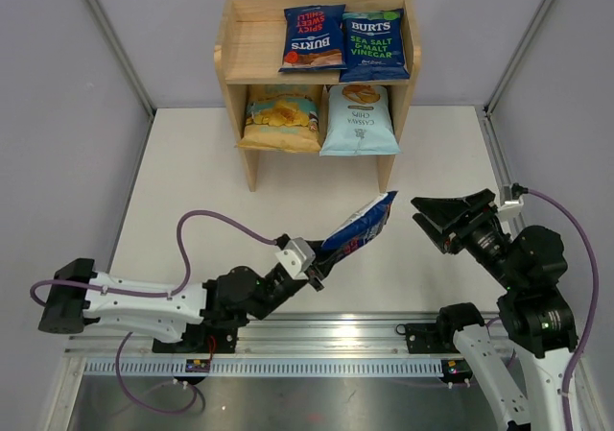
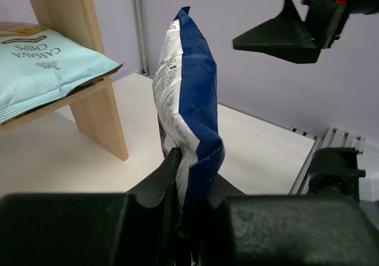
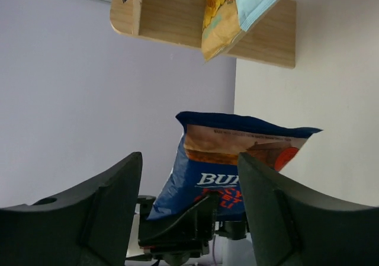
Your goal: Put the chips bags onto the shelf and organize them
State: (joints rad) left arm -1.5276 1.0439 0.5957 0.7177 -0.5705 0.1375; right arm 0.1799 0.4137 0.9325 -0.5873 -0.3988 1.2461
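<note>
Where the two black fingers (image 2: 155,186) of the left gripper (image 2: 189,180) come together, they are clenched on the bottom edge of a dark blue Burts bag (image 2: 190,85), which rises from between them with its narrow side to the wrist camera. Seen from above, that bag (image 1: 362,224) leans out of the left gripper (image 1: 318,269) toward the shelf (image 1: 233,85), its top corner in front of the shelf's right side panel and apart from it. The right gripper (image 1: 431,226) stands released, its fingers (image 3: 112,204) spread wide with nothing between them. The bag (image 3: 237,165) sits just beyond their tips, on the side toward the shelf's left panel. On the shelf's upper tier lie a Burts Spicy Sweet Chilli bag (image 1: 314,39) and a Burts Sea Salt & Malt Vinegar bag (image 1: 375,45), side by side. On the lower tier lie a yellow-and-teal bag (image 1: 280,116) and a pale blue Cassava Chips bag (image 1: 360,119).
</note>
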